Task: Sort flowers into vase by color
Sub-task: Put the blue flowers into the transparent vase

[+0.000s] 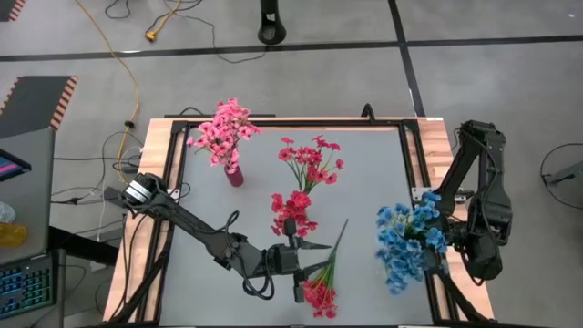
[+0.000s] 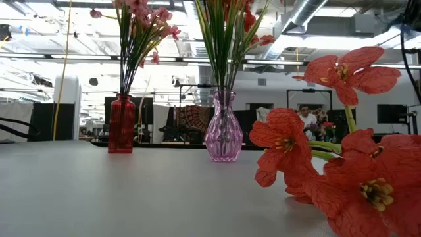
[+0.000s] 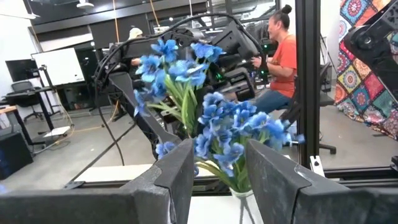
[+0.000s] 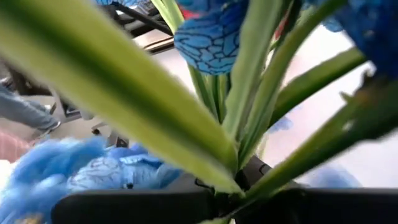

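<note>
Pink flowers [image 1: 223, 130] fill the red vase [image 1: 234, 174]; red ones [image 1: 292, 211] fill the lilac vase [image 2: 223, 130]. My right gripper [image 1: 435, 258] pinches blue stems [image 4: 261, 118]; my left [image 1: 301, 258] stands half-open, empty.

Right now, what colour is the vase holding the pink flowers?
Red: the vase under the pink flowers is red glass, clearest in the low view.

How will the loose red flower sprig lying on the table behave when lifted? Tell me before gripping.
The red flower sprig with thin green stems probably flexes and droops, since its stems are long and slender. It looks light. Its blossom-heavy end may sag if held by the stem tips.
</note>
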Controlling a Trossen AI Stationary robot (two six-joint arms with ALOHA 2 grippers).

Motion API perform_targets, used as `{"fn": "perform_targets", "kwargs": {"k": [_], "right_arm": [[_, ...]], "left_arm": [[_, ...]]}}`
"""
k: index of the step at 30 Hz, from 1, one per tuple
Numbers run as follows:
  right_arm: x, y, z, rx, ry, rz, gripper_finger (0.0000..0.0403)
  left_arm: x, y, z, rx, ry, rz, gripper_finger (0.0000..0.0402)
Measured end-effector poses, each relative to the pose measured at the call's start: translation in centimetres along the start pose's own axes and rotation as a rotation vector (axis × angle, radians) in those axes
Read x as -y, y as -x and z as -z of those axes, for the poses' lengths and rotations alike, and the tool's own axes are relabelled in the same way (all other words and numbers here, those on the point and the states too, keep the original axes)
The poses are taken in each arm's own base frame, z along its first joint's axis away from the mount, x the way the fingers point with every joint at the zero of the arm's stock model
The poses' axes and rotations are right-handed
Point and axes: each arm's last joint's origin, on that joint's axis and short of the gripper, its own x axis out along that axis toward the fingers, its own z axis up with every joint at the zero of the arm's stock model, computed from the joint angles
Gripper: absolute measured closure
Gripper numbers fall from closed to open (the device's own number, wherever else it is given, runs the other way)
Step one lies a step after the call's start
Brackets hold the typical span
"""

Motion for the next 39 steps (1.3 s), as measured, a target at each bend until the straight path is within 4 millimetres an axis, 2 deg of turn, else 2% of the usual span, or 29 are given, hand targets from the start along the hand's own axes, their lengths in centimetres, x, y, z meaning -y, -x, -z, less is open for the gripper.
{"fn": "perform_targets", "kwargs": {"k": [9,27,39], "right_arm": [[-0.6,-0.2,0.2,-0.01,0.058,-0.014,0.0359],[-2.6,-1.2,3.1,-0.035,0.135,0.029,0.0359],[-2.5,-1.6,4.1,-0.04,0.118,0.094,0.0359]], "left_arm": [[0.0,0.0,0.0,0.0,0.0,-0.001,0.0269],[0.0,0.0,0.0,0.0,0.001,-0.004,0.0269],[0.0,0.0,0.0,0.001,0.002,-0.004,0.0269]]}}
